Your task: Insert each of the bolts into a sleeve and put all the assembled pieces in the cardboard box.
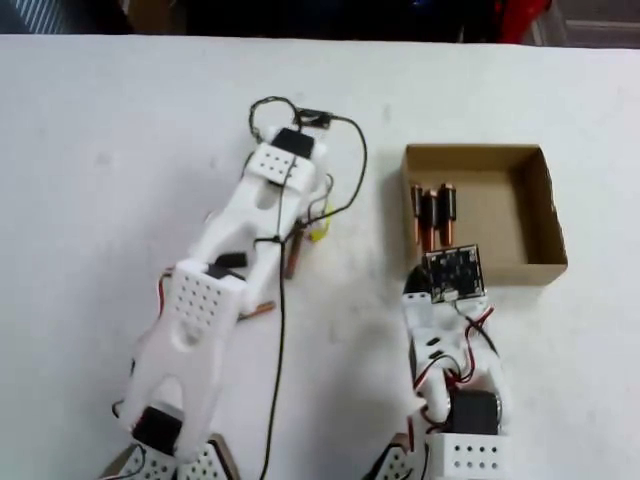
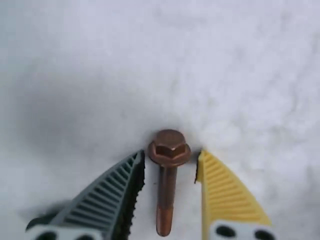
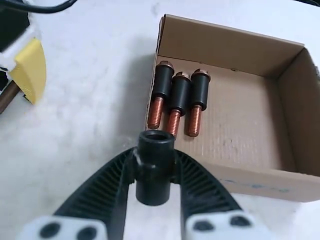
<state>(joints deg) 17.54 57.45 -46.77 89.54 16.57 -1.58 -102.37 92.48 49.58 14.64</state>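
Nearest the worktop's [image 1: 100, 150] near edge, a copper-coloured piece [image 1: 262, 309], apparently a loose bolt, pokes out beside the left arm [image 1: 200, 300], which stretches from that edge toward the middle of the worktop.

A little farther in, on the right, the right arm [image 1: 450, 370] has its jaws closed on a black sleeve [image 3: 154, 167]. They hold it upright with its bore showing, just short of the near wall of the cardboard box [image 1: 500, 215].

Around the middle of the worktop, the left arm's jaws stand open on either side of a bolt [image 2: 167, 185] lying flat. The grey finger [image 2: 107, 200] is on one side and the yellow finger [image 2: 225, 195] on the other, both close to the shank but apart from it.

Beyond the held sleeve, the box sits toward the far right of the worktop. Three assembled pieces [image 3: 177, 102] lie side by side in it against one wall, bolt heads toward the far wall.

As I judge it, three pieces are finished and boxed. A fourth is being prepared: its bolt is not yet gripped, and it has yet to be pushed into the held sleeve. If the piece by the near edge is a bolt, it will need its own sleeve afterwards.
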